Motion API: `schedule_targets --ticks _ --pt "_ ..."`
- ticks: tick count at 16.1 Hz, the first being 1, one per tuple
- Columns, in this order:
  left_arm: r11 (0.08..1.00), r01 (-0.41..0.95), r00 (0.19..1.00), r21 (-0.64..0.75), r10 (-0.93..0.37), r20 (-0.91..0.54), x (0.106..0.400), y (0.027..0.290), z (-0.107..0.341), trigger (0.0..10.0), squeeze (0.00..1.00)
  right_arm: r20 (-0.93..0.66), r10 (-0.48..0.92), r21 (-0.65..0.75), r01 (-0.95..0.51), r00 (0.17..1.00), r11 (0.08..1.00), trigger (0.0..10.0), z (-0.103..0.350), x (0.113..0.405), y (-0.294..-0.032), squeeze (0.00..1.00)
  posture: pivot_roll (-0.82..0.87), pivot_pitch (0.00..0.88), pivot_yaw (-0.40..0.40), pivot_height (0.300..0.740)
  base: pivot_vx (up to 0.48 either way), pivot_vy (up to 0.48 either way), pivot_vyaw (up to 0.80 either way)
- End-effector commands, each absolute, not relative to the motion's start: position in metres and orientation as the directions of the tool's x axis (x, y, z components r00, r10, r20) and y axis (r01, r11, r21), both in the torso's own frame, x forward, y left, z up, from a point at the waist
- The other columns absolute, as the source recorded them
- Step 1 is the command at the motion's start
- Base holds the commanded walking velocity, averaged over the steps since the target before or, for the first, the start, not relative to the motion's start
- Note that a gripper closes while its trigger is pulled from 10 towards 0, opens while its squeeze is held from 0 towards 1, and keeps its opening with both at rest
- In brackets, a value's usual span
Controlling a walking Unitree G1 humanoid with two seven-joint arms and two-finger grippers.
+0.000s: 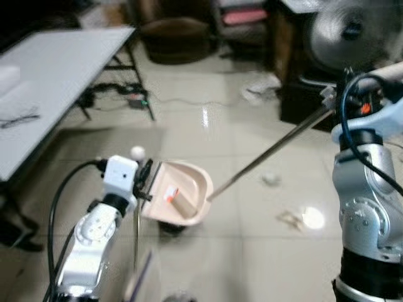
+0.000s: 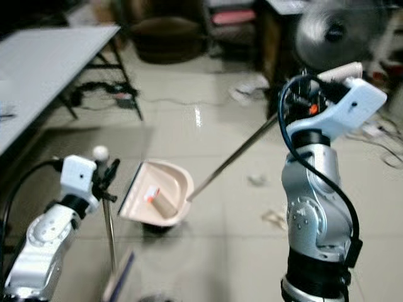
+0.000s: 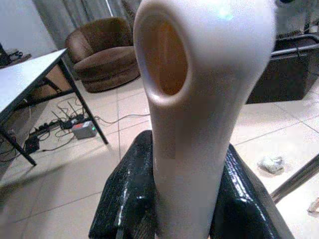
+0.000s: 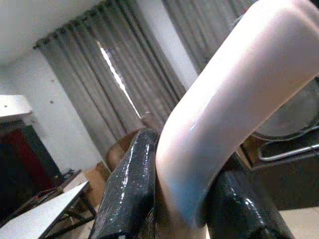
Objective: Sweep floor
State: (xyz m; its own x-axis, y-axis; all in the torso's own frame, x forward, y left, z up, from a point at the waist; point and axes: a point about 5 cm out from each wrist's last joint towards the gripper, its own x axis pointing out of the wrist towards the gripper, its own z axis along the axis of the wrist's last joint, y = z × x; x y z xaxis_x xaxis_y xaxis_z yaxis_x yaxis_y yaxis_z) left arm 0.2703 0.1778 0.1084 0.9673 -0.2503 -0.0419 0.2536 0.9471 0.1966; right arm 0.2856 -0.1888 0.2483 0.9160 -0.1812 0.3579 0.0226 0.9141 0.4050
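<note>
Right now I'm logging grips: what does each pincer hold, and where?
Left pincer grips the broom handle near its top; right pincer grips the dustpan handle's curved end.

I am operating in a lived-in home room used partly as a work or storage space, with a glossy pale tiled floor (image 1: 208,132) and grey curtains (image 4: 124,84) along the wall. The furnishings indicate this: a brown armchair (image 3: 102,52), a white folding table (image 1: 56,82), a standing fan (image 1: 349,31) and a power strip (image 3: 82,129) with trailing cables. Crumpled paper scraps (image 1: 271,178) lie scattered on the tiles.
</note>
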Motion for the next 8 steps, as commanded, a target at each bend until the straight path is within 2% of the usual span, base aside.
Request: schedule_targets --ticks 1,8 --pt "0.947 0.229 0.973 0.227 -0.229 -0.027 0.2715 0.1825 0.1146 10.0 0.00 0.390 -0.162 0.422 -0.019 0.907 0.906 10.0 0.2557 0.2858 -0.1822 0.00 -0.03 0.038 0.112 0.740 0.319 0.000 0.80" --pt "0.945 0.237 0.971 0.226 -0.234 -0.038 0.2708 0.1804 0.1125 10.0 0.00 0.385 -0.172 0.421 -0.007 0.906 0.907 10.0 0.2533 0.2855 -0.1857 0.00 -0.03 0.040 0.111 0.740 0.329 0.000 0.80"
